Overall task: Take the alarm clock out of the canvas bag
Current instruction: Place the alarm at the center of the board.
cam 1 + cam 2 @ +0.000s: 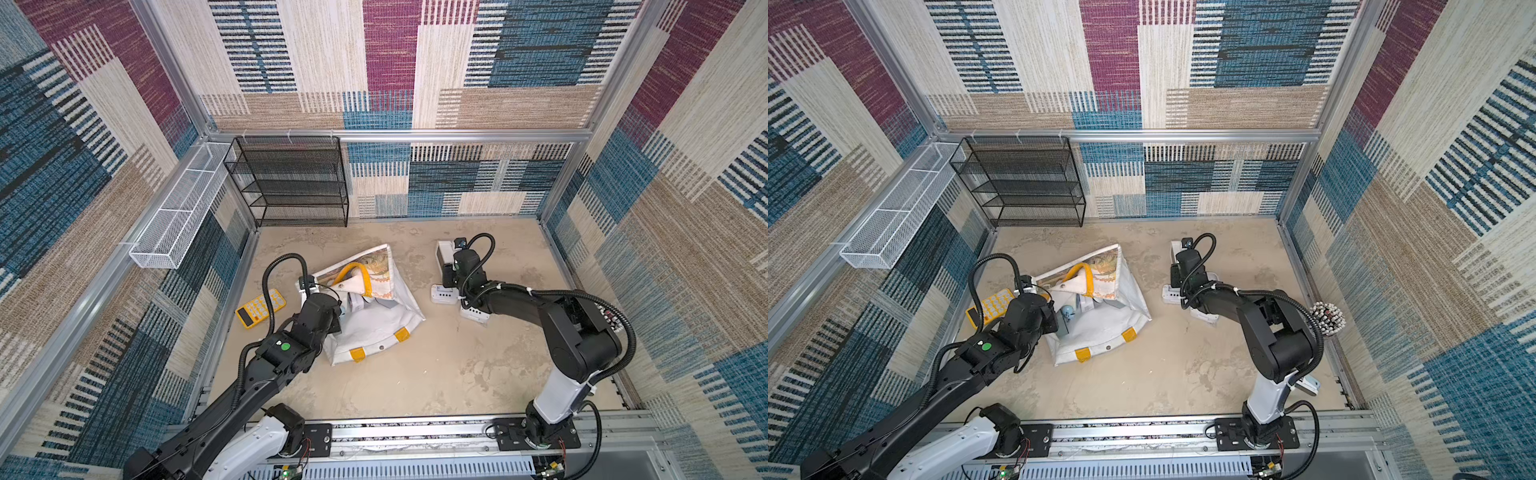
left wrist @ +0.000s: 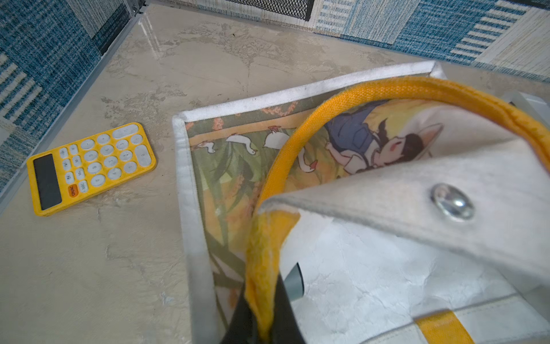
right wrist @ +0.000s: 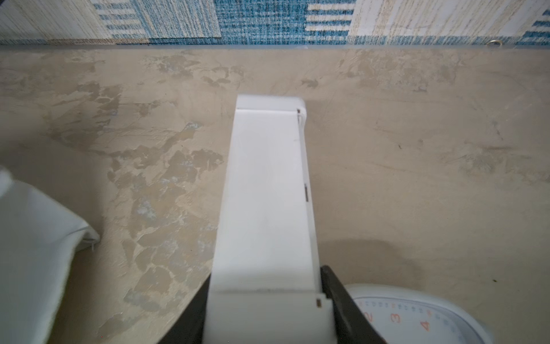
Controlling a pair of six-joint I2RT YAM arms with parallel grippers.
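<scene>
**Status: opening step, extraction pending**

We read this as the mouth-opening step. Left hand [image 2: 263, 311] is closed tight on the yellow handle [image 2: 387, 86] of the canvas bag [image 1: 374, 332] and lifts that edge, so the mouth gapes toward the left arm. The bag lies on its side on the table [image 1: 415, 382]. A yellow calculator [image 1: 261, 308] sits just beside it on the left.

Right hand [image 3: 265, 309] is about half open and clamped on a long white block [image 3: 265, 193], well apart from the bag on its right. A dial-faced white item [image 3: 416, 315] lies just beside it. We cannot tell what the block is.

On the alarm clock: in a top view a small pale round thing [image 1: 1066, 312] shows just inside the mouth, near the left hand. We guess that is the clock, but it is not confirmed. If so, it is inside the bag and far from the right hand.

Next move, our call: the right hand sets the block down, frees its jaws, crosses over and reaches into the mouth, with the left hand holding the handle up. Risk: if the handle drops, the fabric sags and the mouth closes.
</scene>
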